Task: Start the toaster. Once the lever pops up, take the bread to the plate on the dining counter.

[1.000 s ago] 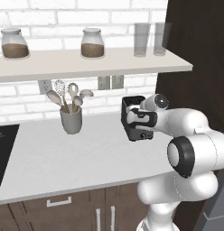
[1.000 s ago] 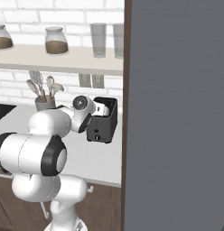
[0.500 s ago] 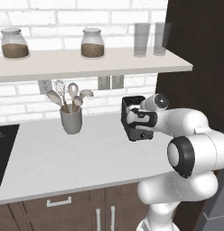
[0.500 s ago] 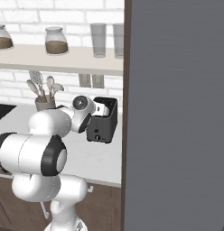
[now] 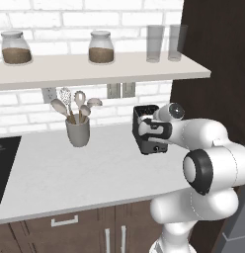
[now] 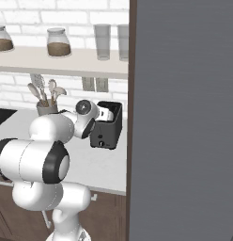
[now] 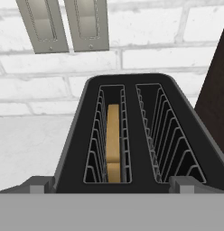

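We had our gripper (image 7: 111,185) poised just above the front end of the toaster (image 7: 132,135), its jaws spread as wide as they go and holding nothing, with one fingertip to either side of the black slotted top. That stance suited the job, we judged, since the toaster had already been started and the hand needed to be free to take the bread once the lever popped up. The bread (image 7: 113,140) stood on edge deep in the left-hand slot, a tan slice caged by the wire guides, while the other slot had nothing in it. The toaster (image 5: 150,129) sat near the back of the white worktop (image 5: 85,173), close under the wall outlets (image 5: 120,90) and brick wall, probably placed there to be near the power. A tall dark panel (image 6: 184,117) rose just beside the toaster on one side, so we reckoned room for swinging the arm was tight there; on the other side lay open worktop as far as the utensil cup (image 5: 77,132), well apart. The shelf (image 5: 95,69) overhead limited how high we could lift.
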### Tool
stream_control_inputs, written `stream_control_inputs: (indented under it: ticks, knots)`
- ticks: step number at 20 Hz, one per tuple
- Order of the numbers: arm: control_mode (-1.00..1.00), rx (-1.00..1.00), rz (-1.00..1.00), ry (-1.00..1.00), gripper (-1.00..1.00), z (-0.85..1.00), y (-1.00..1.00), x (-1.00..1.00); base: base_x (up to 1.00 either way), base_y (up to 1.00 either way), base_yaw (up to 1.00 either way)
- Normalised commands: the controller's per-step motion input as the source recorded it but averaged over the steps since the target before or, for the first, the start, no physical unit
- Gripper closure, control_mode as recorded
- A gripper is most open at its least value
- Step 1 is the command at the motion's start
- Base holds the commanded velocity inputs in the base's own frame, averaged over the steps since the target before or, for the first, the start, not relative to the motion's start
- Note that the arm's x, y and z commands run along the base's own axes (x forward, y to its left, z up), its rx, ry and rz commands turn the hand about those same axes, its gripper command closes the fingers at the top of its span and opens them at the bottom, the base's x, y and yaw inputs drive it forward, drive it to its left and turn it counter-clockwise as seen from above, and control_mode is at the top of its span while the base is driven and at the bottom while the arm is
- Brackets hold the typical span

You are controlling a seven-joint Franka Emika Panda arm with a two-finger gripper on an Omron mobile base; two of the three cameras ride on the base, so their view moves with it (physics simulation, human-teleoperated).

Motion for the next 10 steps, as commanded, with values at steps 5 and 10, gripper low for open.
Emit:
stream_control_inputs:
  ticks: [5,10]
  knots:
    - [-1.0,0.0,0.0,0.0,-1.0,0.0,0.0,0.0,0.0,0.0,0.0]
    - [-1.0,0.0,0.0,0.0,-1.0,0.0,0.0,0.0,0.0,0.0,0.0]
